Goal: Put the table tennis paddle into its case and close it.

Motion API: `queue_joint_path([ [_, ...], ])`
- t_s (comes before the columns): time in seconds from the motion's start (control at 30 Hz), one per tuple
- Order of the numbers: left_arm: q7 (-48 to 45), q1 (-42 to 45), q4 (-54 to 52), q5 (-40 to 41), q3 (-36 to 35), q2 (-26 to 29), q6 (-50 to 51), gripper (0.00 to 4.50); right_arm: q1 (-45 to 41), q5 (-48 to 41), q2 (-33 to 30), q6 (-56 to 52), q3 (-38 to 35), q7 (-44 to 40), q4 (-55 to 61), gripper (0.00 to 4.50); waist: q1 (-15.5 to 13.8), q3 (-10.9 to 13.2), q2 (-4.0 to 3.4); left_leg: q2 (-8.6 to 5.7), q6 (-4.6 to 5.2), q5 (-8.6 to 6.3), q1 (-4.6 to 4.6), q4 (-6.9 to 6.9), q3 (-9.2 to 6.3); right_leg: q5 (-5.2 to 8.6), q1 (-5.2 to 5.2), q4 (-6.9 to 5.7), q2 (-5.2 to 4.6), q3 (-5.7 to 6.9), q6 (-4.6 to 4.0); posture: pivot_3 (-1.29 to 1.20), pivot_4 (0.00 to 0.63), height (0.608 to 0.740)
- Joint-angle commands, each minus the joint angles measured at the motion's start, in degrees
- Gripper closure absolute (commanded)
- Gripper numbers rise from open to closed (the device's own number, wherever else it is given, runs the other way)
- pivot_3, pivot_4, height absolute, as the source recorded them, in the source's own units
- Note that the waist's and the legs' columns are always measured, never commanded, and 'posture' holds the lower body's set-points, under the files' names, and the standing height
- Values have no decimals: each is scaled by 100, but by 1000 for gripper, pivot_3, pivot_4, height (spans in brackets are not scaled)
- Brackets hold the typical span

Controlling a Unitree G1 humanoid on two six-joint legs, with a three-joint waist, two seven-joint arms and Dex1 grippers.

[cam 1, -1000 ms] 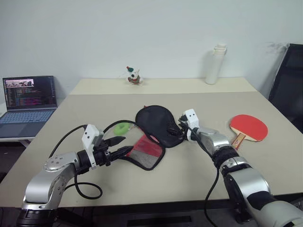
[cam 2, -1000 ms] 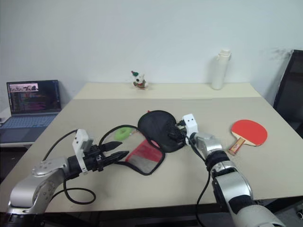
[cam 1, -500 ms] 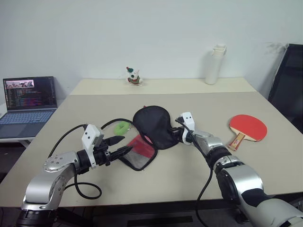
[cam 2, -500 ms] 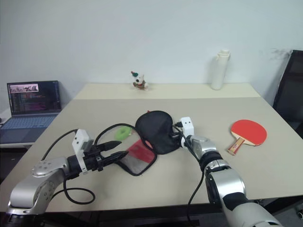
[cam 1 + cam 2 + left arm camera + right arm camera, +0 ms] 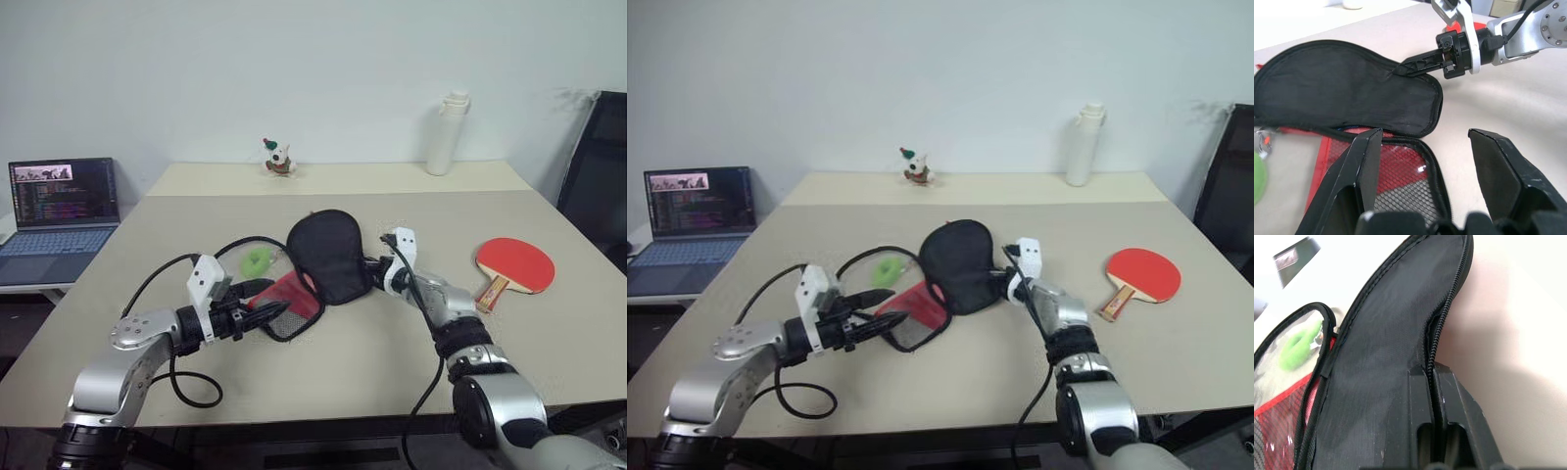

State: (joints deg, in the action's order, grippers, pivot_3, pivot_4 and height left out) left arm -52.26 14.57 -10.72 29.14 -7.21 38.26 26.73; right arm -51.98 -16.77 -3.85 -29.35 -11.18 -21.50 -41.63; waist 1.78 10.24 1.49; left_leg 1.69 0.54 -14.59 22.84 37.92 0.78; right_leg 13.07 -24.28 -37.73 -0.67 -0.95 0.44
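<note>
Black fabric and red mesh make up the case [image 5: 318,269], unzipped at mid-table, its black half raised by the right gripper [image 5: 375,273], whose fingers are clamped on the zipper edge. Nearer left, the left gripper [image 5: 274,299] is held apart at the red mesh half. Far right, the table tennis paddle [image 5: 511,265] lies flat, handle pointing near-left

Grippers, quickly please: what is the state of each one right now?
Left gripper: jaws open, holding nothing, poised at the red mesh half of the case.
Right gripper: jaws closed on the edge of the case's black flap.
</note>
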Motion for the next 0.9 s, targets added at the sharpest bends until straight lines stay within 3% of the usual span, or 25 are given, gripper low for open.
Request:
queue_joint_path([
  [0.03,-142,244,-46,71,57,-18,-80,1445,314,-240,-74,-492,-354,653,1042,4456,-3,0,0,0,0,0,1,0,-1,0,0,0,0,2,0,0,150,740],
  [0.3,-465,758,349,-61,353,-73,-260,1445,1126,-425,-347,-1283,-919,1693,2630,4456,0,0,0,-3,0,0,2,0,1,2,0,2,5,1,3,0,150,740],
  [0.5,-647,1046,644,-173,564,-198,-397,1445,1516,-577,-464,-1739,-1122,1956,3367,4456,10,0,-1,0,1,0,1,-1,1,18,0,2,11,-1,29,0,150,740],
  [0.9,-708,1068,710,-290,677,-392,-485,1445,1109,-401,-932,-1574,-610,1352,2597,4456,15,1,-1,0,1,0,-1,-1,6,19,-2,3,15,-3,31,0,150,740],
])
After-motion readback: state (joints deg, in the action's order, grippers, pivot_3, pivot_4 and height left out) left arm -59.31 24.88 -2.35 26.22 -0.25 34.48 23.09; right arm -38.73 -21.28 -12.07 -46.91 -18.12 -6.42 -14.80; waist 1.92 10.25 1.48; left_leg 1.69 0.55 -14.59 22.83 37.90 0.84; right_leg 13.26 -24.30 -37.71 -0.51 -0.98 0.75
